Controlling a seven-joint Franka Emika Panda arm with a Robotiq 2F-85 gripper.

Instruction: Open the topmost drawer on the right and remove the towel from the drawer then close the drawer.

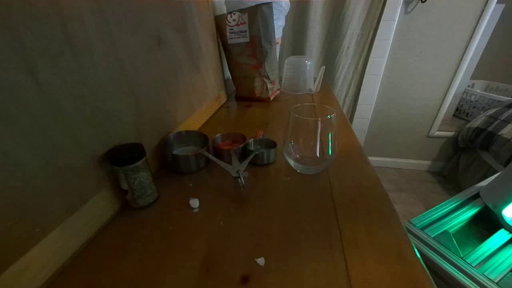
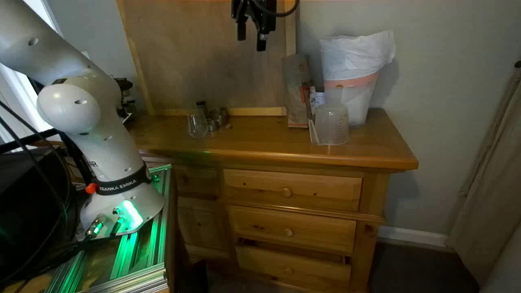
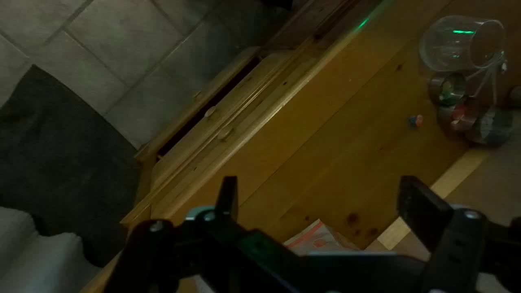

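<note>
- Gripper, one: raised above the tabletop; fingers spread wide, nothing between them.
- Topmost drawer, right-hand bank: directly below the front edge, short of the front corner nearest the curtain; looks fully home.
- Handling, drawer: wooden, stiff; I expect some weight and drag. Best hold: fingers astride the knob, which is rounded and might slip from a slack pinch.
- Towel: out of sight, presumably inside that drawer. I expect it soft, light, limp. Hold: one upper fold, lifted clear of the drawer front.
- Long axis: the drawer's face runs parallel to the front edge; the knob points outward, away from the back edge. I judge the pull square to the front edge. The towel's lie I cannot tell.
- Lowest drawer: ajar; I would steer clear of its lip.
- Glass and measuring jug: both near the front edge, the jug above the topmost drawer; the glass I rate fragile.
- Step in hand, by my reading: drawer not yet opened; an approach to the knob is due next.
</note>
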